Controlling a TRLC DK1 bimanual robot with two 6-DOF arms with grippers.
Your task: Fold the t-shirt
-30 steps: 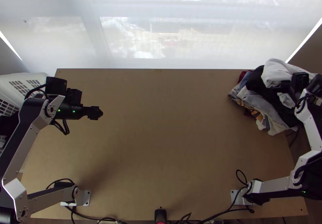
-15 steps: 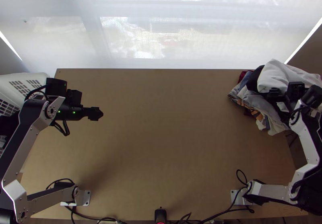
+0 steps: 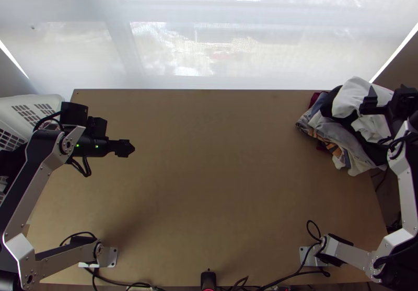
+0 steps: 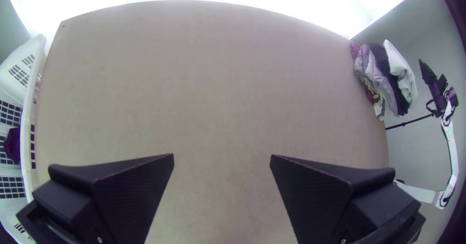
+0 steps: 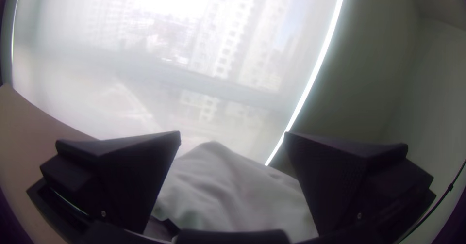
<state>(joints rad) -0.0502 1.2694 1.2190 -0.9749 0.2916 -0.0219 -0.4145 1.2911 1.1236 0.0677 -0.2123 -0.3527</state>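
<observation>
Right end effector (image 5: pixel 233 133) spread, nothing pinched. White cloth (image 5: pixel 233 190), probably the t-shirt, bunched under me on the clothes pile (image 3: pixel 339 134). Should be light, soft, floppy; I'd pinch a raised fold near its edge, clear of layers beneath.

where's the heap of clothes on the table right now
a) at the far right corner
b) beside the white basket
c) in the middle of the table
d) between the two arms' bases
A: in the top view the heap of clothes lies bunched at the table's far right corner, across from the white basket.
</observation>
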